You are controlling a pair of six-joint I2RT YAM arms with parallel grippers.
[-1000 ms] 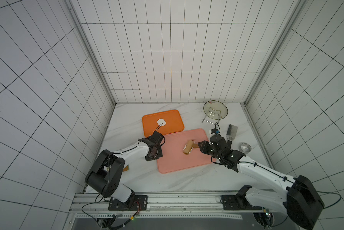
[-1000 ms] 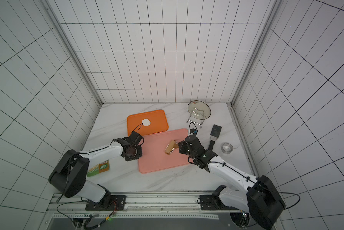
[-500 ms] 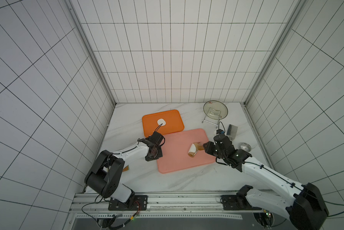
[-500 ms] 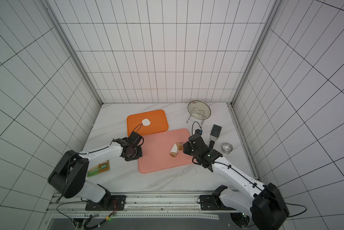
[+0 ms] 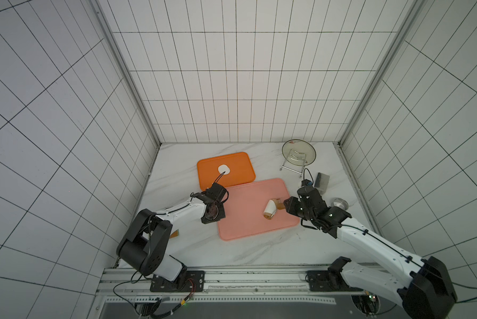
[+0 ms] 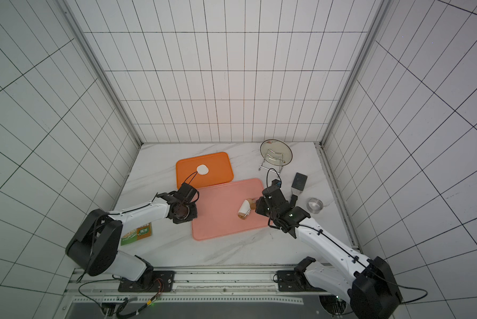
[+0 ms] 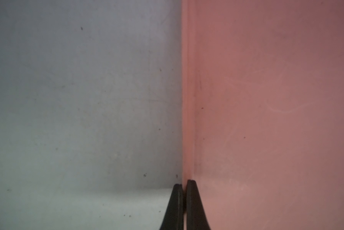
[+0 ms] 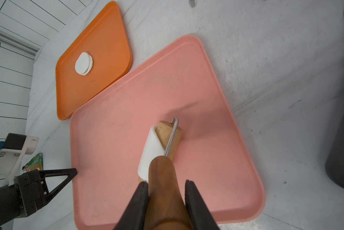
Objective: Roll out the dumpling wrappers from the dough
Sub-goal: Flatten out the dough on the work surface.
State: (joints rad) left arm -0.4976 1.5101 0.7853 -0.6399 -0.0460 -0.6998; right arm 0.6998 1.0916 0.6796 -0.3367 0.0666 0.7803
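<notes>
Clamped on the wooden handle of a small roller, the right gripper holds it over the pink tray in both top views. The dough shows there as a white patch on the drum. The dumpling wrappers lie on the orange tray behind.

From the left wrist, the left gripper has its jaws closed on the pink tray's rim, beside the marble table.

From the right wrist, the dough is a thin, smooth sheet curled round the drum and clinging to it. Whether the drum touches the tray I cannot tell. I'd judge the sheet light, soft, tacky and easily torn, so best peeled from its free edge, not pinched mid-sheet. The wrappers are neat round discs, stacked slightly askew.
</notes>
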